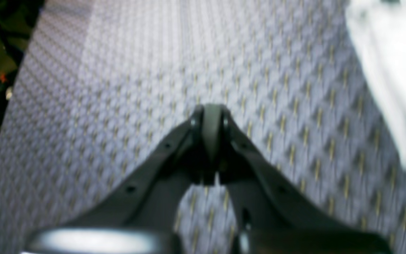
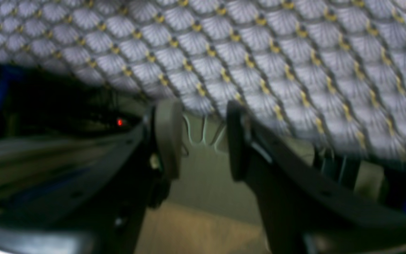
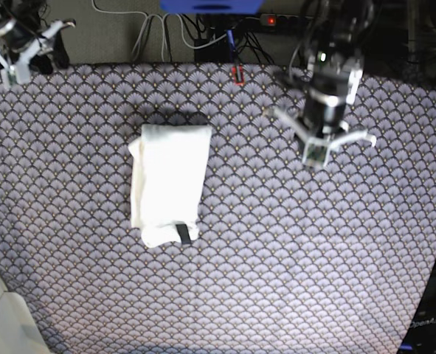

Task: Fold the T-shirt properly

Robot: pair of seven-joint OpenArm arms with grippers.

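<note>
In our left wrist view, the left claw [image 1: 210, 141] has its tips pressed together with nothing between them; it hangs over the patterned cloth [image 1: 153, 70]; a blurry white bit of the shirt [image 1: 393, 70] shows at about 2 o'clock from the claw, apart from it.

In our right wrist view, the right claw [image 2: 203, 137] has a gap between its tips and holds nothing; it sits at the cloth's edge, with floor under it; we see no shirt here.

In the base view, the shirt [image 3: 170, 181] lies folded into a long white strip near the middle-left of the cloth; its long side runs from 12 to 6 o'clock. The left claw [image 3: 315, 155] is at about 3 o'clock from the shirt, well apart; the right claw [image 3: 22, 51] is far off at 10 o'clock, in the corner. We think the left arm is nearer; the shirt seems to need no more folds.
</note>
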